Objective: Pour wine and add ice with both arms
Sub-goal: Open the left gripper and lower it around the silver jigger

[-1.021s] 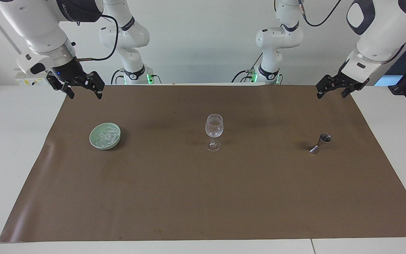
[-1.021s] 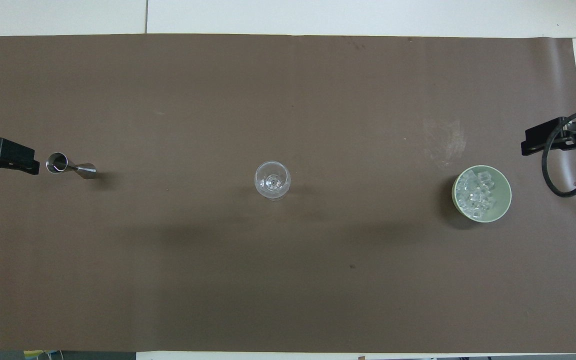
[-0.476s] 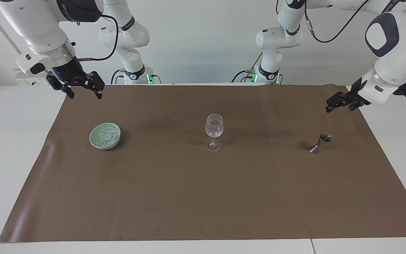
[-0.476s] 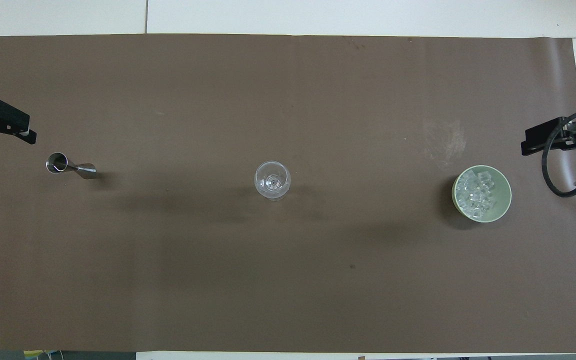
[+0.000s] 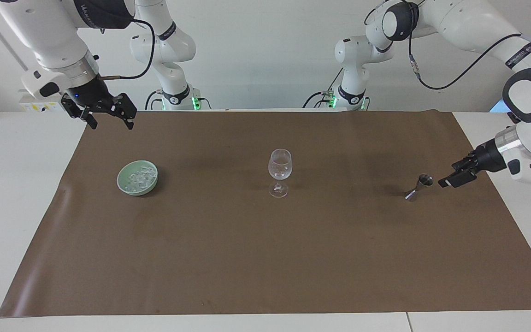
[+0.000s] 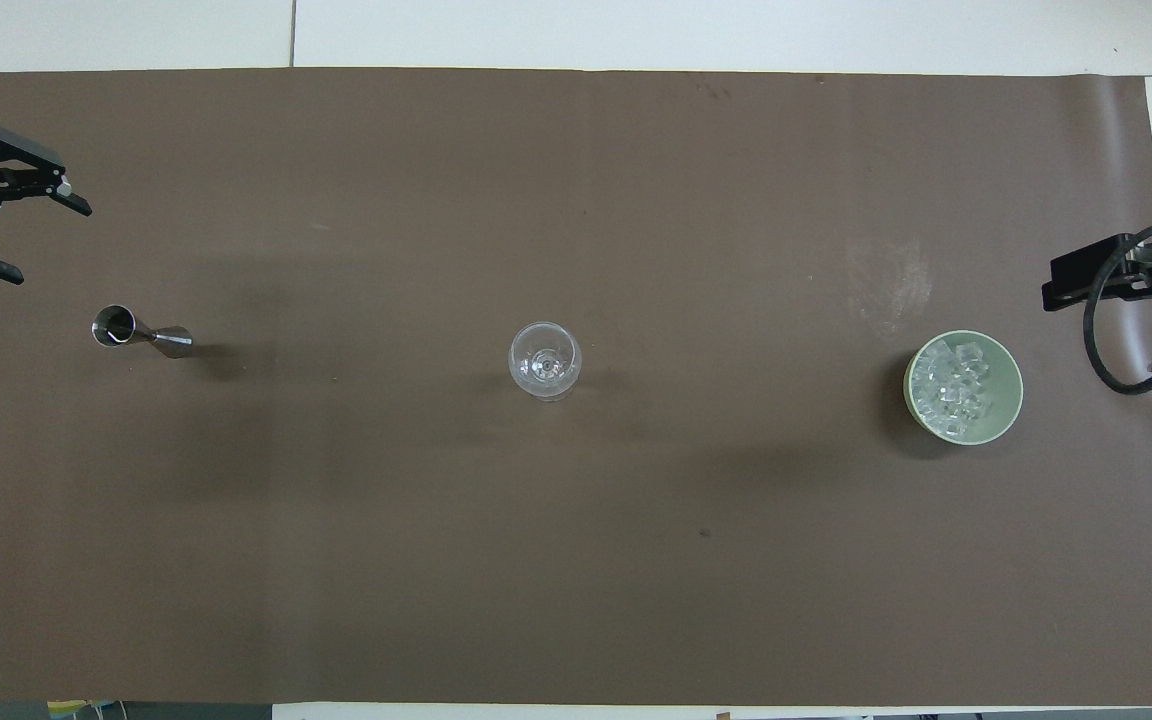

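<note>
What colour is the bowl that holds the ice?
Pale green bowl, holding clear whitish ice; the overhead view shows it best.

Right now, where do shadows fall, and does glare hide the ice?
Facing view: soft dark shadows lie on the brown mat beside the bowl, the glass and the jigger. Overhead view: the ice stays readable as pale chunks, with no strong glare.

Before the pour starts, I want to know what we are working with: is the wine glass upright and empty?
Upright, on its foot in the middle of the brown mat. The wine glass looks clear through, with no coloured liquid and no ice in it.
</note>
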